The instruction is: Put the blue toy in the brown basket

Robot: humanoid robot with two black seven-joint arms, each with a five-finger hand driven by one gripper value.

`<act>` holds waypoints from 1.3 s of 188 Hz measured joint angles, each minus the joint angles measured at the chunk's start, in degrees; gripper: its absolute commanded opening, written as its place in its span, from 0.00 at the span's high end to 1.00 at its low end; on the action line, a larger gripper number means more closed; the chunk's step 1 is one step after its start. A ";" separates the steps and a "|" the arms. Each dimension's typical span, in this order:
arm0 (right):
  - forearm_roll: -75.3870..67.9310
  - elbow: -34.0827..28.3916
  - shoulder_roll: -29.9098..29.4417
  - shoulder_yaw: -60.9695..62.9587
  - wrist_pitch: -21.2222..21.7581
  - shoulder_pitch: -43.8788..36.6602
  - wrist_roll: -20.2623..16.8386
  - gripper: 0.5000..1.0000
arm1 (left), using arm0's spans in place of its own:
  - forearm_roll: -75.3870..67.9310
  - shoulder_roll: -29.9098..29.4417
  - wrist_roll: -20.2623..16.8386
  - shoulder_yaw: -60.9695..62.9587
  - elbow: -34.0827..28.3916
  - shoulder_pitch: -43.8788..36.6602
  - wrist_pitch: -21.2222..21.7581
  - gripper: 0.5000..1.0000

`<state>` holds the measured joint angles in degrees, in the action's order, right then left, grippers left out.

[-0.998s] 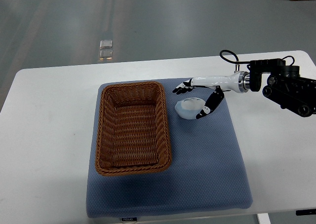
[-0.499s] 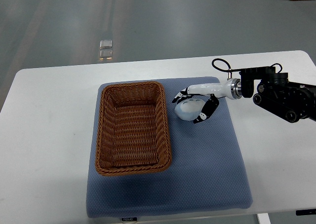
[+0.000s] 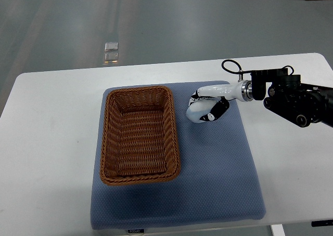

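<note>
Top view
Work surface: white table (image 3: 57,142) carrying a blue-grey padded mat (image 3: 218,179); grey floor beyond the far edge.
Brown basket: rectangular wicker basket (image 3: 139,134) on the left half of the mat, long side running away from the robot, opening up, nothing visible inside.
Blue toy: pale blue rounded toy (image 3: 196,112) on the mat, just beside the basket's right rim near its far corner, outside the basket. Whether it rests on the mat or is raised slightly cannot be told from this angle.
Right arm: black arm (image 3: 299,103) enters from the right edge over the bare table, with a cable loop near the wrist and a white forearm section reaching toward the toy.
Right hand: white and black right hand (image 3: 208,105) lies over the toy; fingers (image 3: 217,110) curled down around its far side, thumb on its near right side, palm at its right. The grasp looks closed on the toy, with the toy's left part still exposed.
Left arm: nothing of it shows.
Floor object: small pale square piece (image 3: 111,52) on the floor, just beyond the table's far edge.
</note>
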<state>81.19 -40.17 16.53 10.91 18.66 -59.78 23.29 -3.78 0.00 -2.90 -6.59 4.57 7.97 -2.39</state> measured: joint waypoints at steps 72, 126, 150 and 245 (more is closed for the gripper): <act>-3.54 -0.60 -1.11 3.54 -0.35 -8.36 0.56 0.79 | 0.00 0.00 0.00 0.00 0.00 0.03 0.00 0.00; -3.92 -0.09 -11.31 2.60 -0.85 -9.10 0.67 0.61 | -0.03 0.00 0.00 0.00 0.09 -0.05 0.00 0.00; -3.65 1.99 -15.19 1.28 -1.25 -8.80 0.63 0.46 | -0.10 0.00 0.00 0.00 0.09 -0.12 0.00 0.00; -4.20 7.49 -16.55 2.94 -4.41 -6.99 0.11 0.19 | -0.05 0.00 0.00 0.04 0.09 -0.08 0.00 0.00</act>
<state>77.00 -32.67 -0.01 13.85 14.25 -66.78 23.40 -3.83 0.00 -2.90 -6.55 4.66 7.89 -2.39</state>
